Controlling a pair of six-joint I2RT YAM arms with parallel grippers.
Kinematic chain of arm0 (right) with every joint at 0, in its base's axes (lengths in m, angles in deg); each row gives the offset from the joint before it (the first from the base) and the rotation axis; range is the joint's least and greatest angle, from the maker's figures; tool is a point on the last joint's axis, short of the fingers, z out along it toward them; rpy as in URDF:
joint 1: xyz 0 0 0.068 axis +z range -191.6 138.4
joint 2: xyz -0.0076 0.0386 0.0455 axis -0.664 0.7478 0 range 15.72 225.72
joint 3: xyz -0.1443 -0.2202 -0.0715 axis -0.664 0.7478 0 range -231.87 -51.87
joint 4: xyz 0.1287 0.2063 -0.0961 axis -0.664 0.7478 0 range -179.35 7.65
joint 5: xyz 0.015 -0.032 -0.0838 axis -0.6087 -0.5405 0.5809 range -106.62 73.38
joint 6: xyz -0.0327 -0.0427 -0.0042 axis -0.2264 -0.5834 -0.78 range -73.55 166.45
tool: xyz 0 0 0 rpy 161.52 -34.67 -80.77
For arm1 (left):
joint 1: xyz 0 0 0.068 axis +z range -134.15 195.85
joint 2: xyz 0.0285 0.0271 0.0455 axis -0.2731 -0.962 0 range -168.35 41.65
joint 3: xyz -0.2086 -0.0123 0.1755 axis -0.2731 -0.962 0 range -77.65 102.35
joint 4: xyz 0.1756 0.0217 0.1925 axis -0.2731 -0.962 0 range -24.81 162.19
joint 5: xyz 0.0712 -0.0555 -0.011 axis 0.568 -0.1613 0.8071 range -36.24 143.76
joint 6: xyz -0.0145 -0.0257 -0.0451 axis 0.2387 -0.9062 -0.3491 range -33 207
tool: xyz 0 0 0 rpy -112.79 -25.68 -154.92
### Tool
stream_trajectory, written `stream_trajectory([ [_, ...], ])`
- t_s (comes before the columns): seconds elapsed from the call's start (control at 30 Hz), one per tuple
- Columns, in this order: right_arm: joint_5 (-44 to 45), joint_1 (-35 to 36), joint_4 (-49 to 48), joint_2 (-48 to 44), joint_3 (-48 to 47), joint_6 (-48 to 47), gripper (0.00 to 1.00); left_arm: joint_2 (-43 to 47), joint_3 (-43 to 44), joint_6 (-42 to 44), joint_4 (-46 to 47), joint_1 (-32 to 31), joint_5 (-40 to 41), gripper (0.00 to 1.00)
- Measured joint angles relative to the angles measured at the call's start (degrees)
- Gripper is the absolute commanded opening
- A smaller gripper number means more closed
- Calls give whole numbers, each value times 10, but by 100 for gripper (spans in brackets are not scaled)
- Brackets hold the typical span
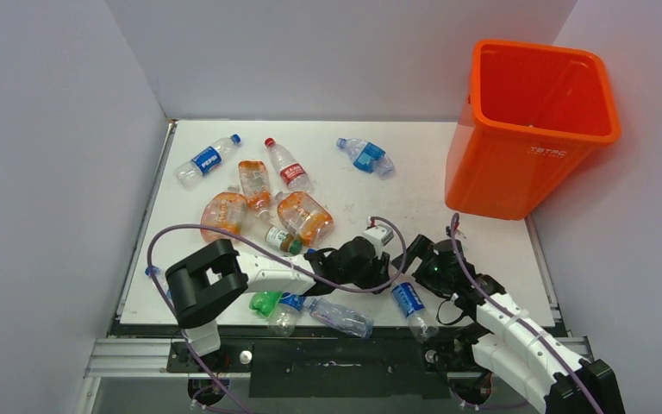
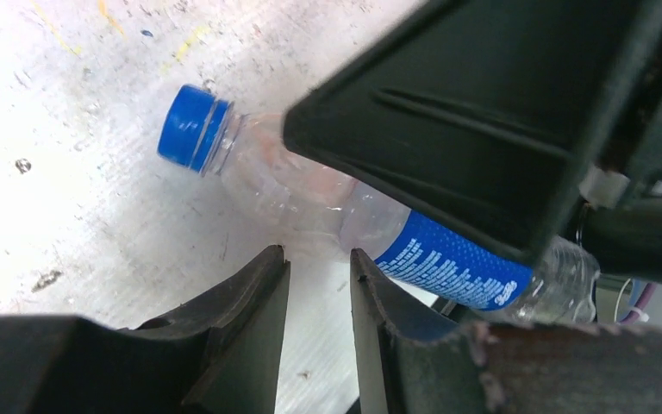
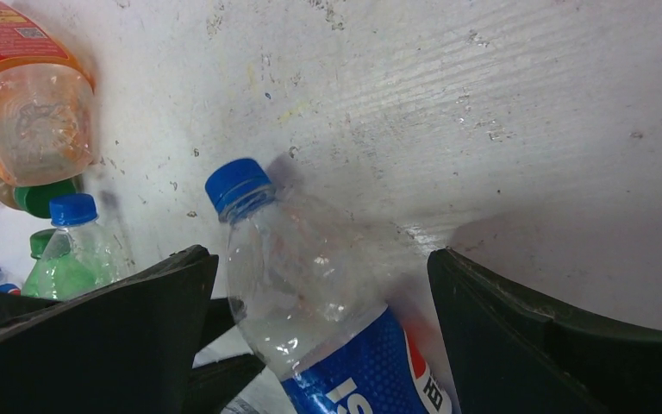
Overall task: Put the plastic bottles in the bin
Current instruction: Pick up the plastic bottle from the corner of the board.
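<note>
A clear Pepsi bottle (image 1: 408,299) with a blue cap and blue label lies near the table's front edge. My right gripper (image 1: 415,278) is open and straddles it, with a finger on each side of the bottle's shoulder (image 3: 310,285) in the right wrist view (image 3: 323,259). My left gripper (image 1: 388,272) sits just left of it, empty, with its jaws a narrow gap apart (image 2: 315,254) and its tips close to the bottle (image 2: 310,190). The orange bin (image 1: 530,129) stands at the far right. Several other bottles lie at left and centre.
Orange-tinted bottles (image 1: 304,216) and clear ones (image 1: 209,159) lie mid-left. A crumpled blue-labelled bottle (image 1: 365,155) lies at the back. A green bottle (image 1: 265,302) and a clear one (image 1: 336,315) lie at the front edge. White walls enclose the table.
</note>
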Motion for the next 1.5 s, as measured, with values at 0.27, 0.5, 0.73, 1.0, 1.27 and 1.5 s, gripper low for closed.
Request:
stream_trajectory([
  [0.27,7,0,61,-25,-39,-40,98,14,-10,-1,17,25,17,63],
  [0.5,-12,3,91,24,-82,-107,99,248,-108,4,-24,28,124,92],
  [0.73,-3,62,106,127,-132,-158,97,412,-202,-22,-56,23,188,96],
  [1.0,19,125,98,214,-152,-181,70,440,-222,-40,-97,10,200,96],
  [1.27,29,125,85,221,-154,-193,32,510,-225,-42,-106,9,200,96],
  [1.5,-15,125,-35,40,-154,-175,30,558,-263,-32,-58,10,183,96],
])
